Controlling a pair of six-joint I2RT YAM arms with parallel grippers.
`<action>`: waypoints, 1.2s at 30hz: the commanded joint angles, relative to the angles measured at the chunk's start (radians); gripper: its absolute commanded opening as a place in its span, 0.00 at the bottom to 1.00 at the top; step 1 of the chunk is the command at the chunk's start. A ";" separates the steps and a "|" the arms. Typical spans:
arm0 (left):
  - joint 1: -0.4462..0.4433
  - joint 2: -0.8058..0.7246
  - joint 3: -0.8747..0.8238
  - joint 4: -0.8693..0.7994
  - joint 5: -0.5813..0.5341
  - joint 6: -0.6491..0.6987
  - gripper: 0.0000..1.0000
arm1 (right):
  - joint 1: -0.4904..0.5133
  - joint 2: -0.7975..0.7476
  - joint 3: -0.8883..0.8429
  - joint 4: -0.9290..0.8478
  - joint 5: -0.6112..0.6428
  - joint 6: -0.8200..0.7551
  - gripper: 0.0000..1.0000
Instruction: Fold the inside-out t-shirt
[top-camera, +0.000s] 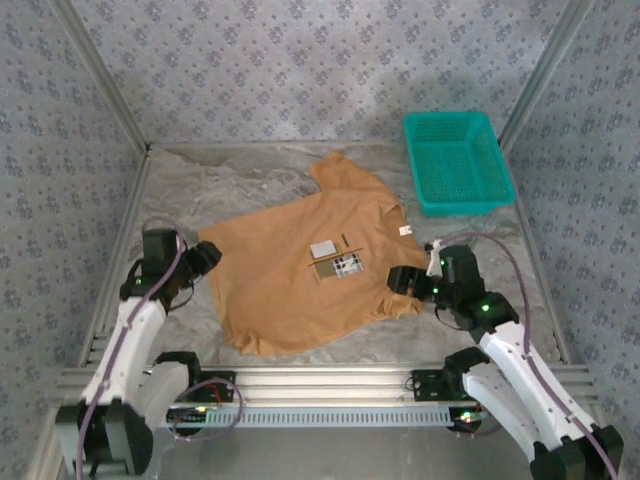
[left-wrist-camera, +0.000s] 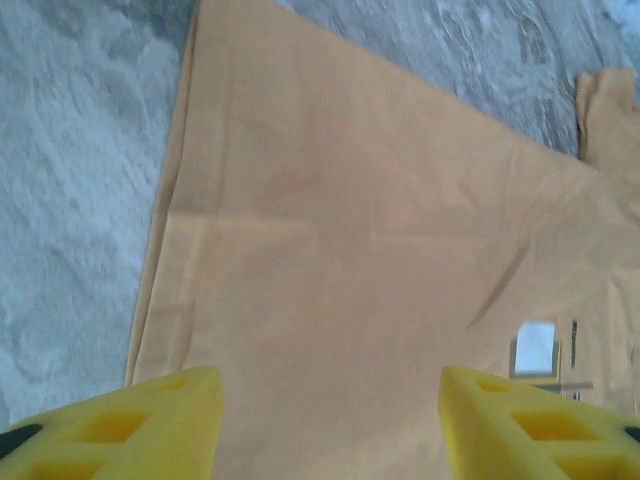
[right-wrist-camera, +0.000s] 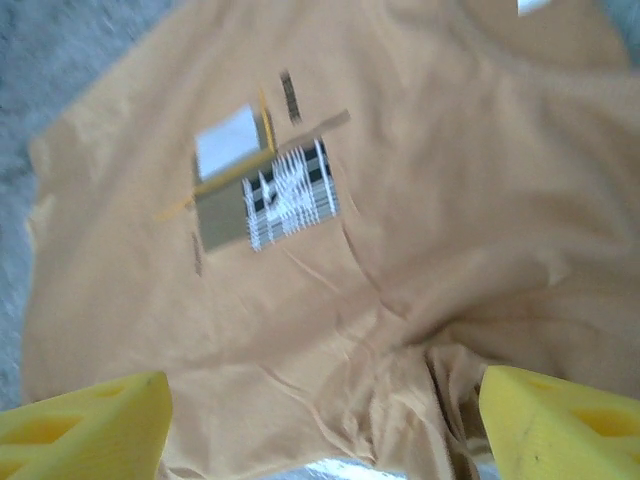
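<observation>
Tan shirt (top-camera: 300, 275): lies spread on the table (top-camera: 200, 190) in the middle of the top view, skewed, with its collar toward the basket (top-camera: 445, 118) at upper right and its hem at lower left. No fold is in it yet.
Left gripper (top-camera: 205, 257): fingers spread with nothing between them, at the hem's upper corner, left of centre.
Right gripper (top-camera: 403, 280): fingers spread wide and empty, over the near sleeve, right of centre.
Sleeve (right-wrist-camera: 430, 375): rumpled and creased at the bottom of the right wrist view. You should flatten it or gather it whole before lifting, or the lump will likely end up inside the fold.
Hem edge (left-wrist-camera: 165, 250): thin and flat against the table. Come in low so one finger slides under it, and close on both layers.
Fold: lift both grips together at equal height and carry them across evenly, so the crease runs straight.
Risk: soft cloth may slip from a shallow pinch, so bite well in from the edge.
</observation>
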 joint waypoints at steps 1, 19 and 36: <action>0.055 0.169 0.037 0.022 0.020 0.038 0.52 | 0.001 0.074 0.114 -0.019 0.043 -0.007 0.79; 0.086 0.940 0.446 0.253 0.215 -0.045 0.34 | -0.069 1.263 0.809 0.104 -0.079 0.087 0.55; 0.074 1.468 1.377 -0.113 0.143 0.083 0.25 | -0.131 1.603 1.256 -0.018 0.117 0.132 0.54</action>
